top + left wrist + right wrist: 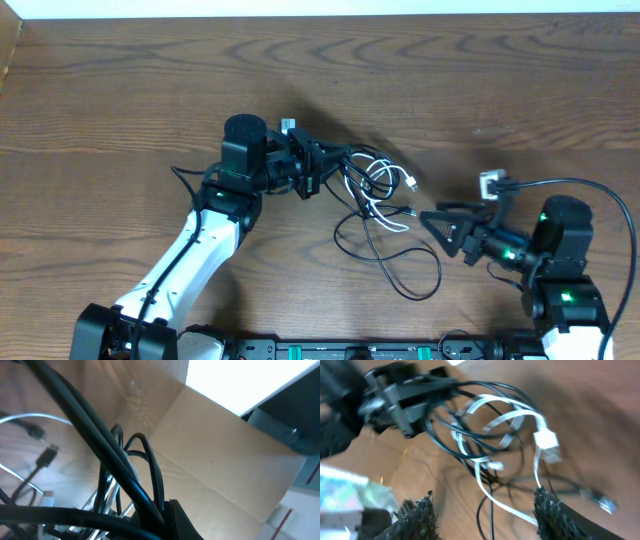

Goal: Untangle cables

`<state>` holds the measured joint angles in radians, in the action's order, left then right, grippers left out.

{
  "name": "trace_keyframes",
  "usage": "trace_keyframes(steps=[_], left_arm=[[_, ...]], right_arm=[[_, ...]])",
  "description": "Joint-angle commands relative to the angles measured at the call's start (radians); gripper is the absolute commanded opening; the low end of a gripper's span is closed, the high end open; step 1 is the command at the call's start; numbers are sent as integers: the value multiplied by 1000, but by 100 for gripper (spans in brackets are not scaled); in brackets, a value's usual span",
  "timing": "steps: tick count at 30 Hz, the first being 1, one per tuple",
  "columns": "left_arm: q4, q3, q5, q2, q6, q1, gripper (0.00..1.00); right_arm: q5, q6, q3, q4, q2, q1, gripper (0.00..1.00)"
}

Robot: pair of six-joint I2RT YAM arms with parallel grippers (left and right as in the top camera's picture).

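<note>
The cables [375, 195] hang in a tangle above the table's middle: thin black loops and a white cord with a small white plug [547, 440]. My left gripper [318, 165] is shut on the tangle's left end. In the left wrist view, black cords [125, 467] and white strands run straight into its closed jaws. My right gripper [440, 228] stands open just right of the tangle, holding nothing. In the right wrist view the white cord [510, 507] and a black loop [487, 505] hang in the air, seen between its spread fingers [420, 517].
A long black loop [405, 275] trails from the tangle toward the front edge. The right arm's own thick black cord [600, 190] arcs over the table's right side. The arms' base rail [350, 350] runs along the front.
</note>
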<state>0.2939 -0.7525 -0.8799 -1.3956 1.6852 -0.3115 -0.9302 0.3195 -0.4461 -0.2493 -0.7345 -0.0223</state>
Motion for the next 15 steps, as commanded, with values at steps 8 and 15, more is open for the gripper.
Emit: trace_keyframes(steps=[8,15], left_arm=[[2,-11,-21,2,217,-35,8],[2,-11,-15,2,217,-35,8]], right_arm=[[98,-119,11,160,-201,-170,52],[18,-119,11,197,-289,-189,51]])
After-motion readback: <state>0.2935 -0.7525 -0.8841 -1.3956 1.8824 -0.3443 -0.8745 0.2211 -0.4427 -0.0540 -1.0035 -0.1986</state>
